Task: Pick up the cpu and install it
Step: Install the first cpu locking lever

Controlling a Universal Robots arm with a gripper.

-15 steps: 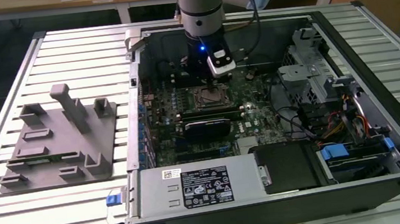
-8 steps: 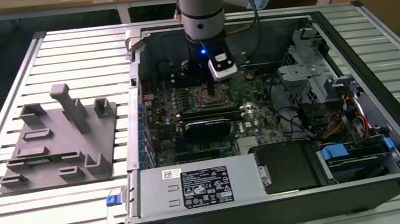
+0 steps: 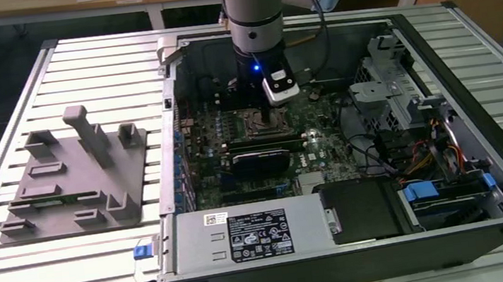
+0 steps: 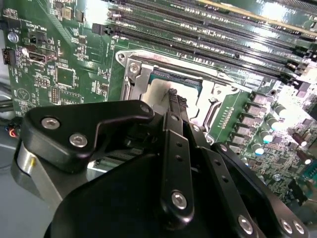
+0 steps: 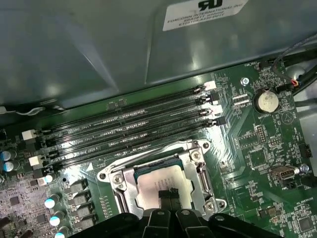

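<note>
Arm reaches down into open PC case (image 3: 483, 178) on slatted counter (image 3: 81, 61). Gripper (image 5: 169, 195) right over socket (image 5: 115, 178) on motherboard (image 5: 257, 158), fingertips (image 4: 174, 99) pressed together, touching cpu (image 5: 158, 183). Cpu lies flat inside socket frame, silver top showing in both wrist views. Memory slots (image 5: 129, 134) just beside socket. Grey fixture tray (image 3: 66, 183) on counter, well apart, toward exterior view's left.
</note>
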